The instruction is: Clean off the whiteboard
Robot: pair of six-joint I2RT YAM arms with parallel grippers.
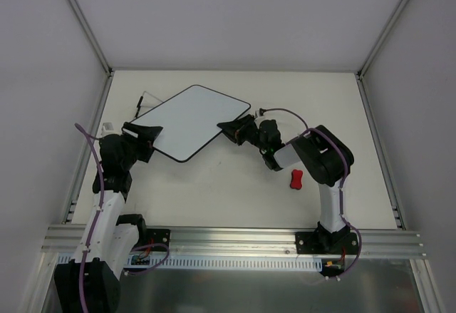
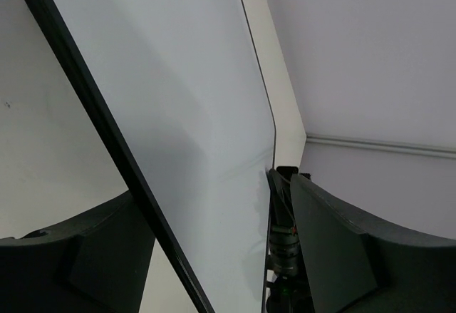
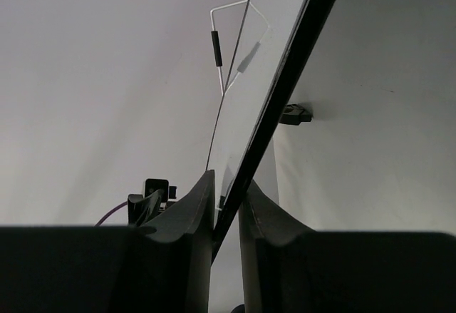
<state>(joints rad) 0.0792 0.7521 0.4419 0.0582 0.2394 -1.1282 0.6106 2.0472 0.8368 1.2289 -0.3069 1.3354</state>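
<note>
The whiteboard [image 1: 192, 120] is a clean white board with a thin black border, held up slanted above the back left of the table. My right gripper [image 1: 229, 129] is shut on its near right edge; in the right wrist view the fingers [image 3: 199, 213] pinch the black edge [image 3: 296, 60], with the gripper [image 3: 226, 185] seen edge-on. My left gripper [image 1: 147, 133] is at the board's left corner. In the left wrist view its gripper [image 2: 214, 192] stands wide open with the board [image 2: 185, 113] slanting between the jaws.
A small red bone-shaped eraser [image 1: 296, 179] lies on the table inside the bend of my right arm. A thin white wire with a black tab [image 1: 142, 100] sticks out at the board's far left corner, also in the right wrist view [image 3: 216, 48]. Walls enclose the table.
</note>
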